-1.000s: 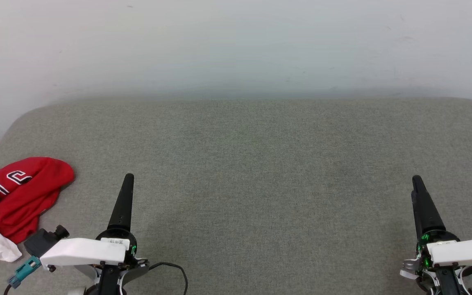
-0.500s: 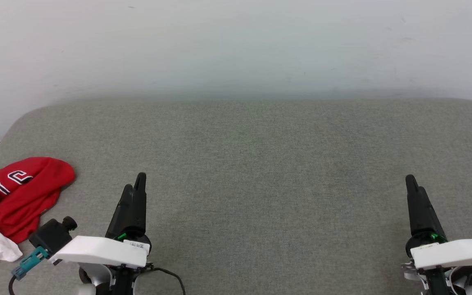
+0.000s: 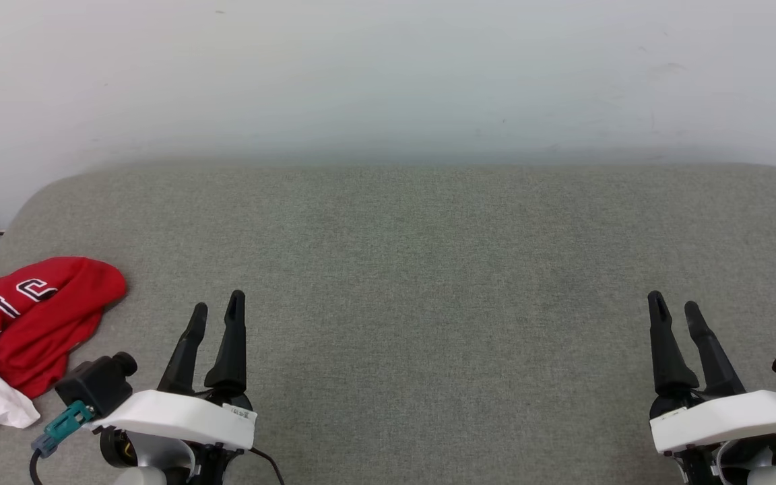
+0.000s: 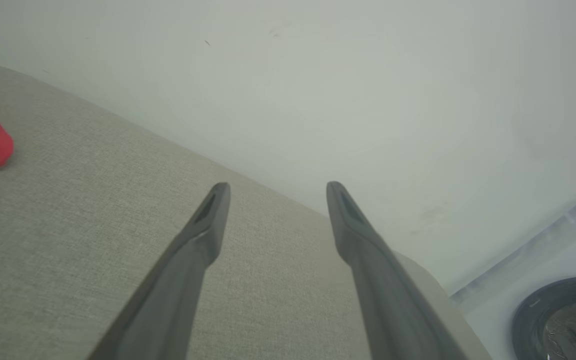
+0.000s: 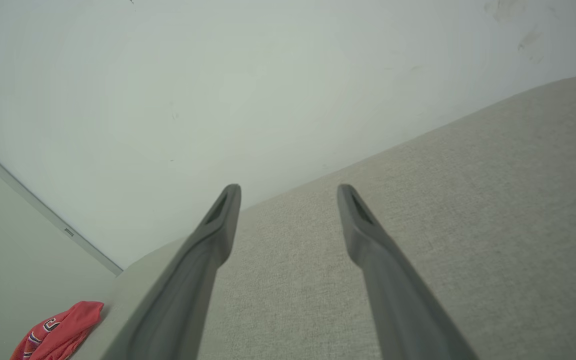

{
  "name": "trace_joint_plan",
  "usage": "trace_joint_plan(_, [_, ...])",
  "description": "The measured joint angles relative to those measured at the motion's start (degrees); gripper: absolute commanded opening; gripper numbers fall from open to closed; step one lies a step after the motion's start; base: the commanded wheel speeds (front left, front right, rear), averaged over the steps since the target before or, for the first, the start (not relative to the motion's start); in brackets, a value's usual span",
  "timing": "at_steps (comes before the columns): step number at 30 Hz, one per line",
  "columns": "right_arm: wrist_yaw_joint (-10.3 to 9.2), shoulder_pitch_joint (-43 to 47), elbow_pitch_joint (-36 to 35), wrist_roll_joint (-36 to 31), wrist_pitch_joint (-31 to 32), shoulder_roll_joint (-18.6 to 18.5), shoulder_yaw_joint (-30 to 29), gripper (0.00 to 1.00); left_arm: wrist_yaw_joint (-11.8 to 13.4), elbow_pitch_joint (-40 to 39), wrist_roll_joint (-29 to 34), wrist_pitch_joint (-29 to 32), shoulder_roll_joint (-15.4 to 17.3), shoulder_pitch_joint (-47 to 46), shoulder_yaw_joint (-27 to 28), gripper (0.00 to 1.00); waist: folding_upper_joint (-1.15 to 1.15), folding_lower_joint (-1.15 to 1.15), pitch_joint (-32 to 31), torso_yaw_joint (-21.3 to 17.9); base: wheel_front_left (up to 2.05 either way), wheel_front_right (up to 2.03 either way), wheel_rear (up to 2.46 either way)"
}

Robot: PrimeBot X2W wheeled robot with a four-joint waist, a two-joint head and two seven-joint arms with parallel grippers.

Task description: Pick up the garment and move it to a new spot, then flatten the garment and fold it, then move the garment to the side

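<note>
1. Loosely bunched, the garment (image 3: 31, 316) is soft red fabric with dark, white-outlined letters and a white fold spilling from its near end.
2. It lies at the left edge of the padded surface (image 3: 428, 269), to the left of the left gripper (image 3: 218, 301) and not touching it.
3. Both grippers have long, tapering dark fingers on white housings. The left one is spread wide with nothing between its fingers, and the right gripper (image 3: 673, 302) is likewise parted and empty.
4. The surface is a grey woven cushion with rounded corners, set against a plain white wall (image 3: 388, 67) with faint scuffs.
5. The left wrist view adds a white appliance (image 4: 533, 270) with a dark round door beyond the cushion's end. The right wrist view shows the garment small and far off, past that gripper's fingers.
</note>
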Motion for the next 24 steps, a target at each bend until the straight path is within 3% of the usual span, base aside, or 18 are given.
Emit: trace_joint_plan(24, [0.0,1.2,-3.48,-19.31,0.1,0.0,0.13,1.0,-0.07,1.29,16.97,-3.53,1.14,0.21,-2.14,1.0,0.0,0.0,-0.26,0.38,0.0,0.0,0.0])
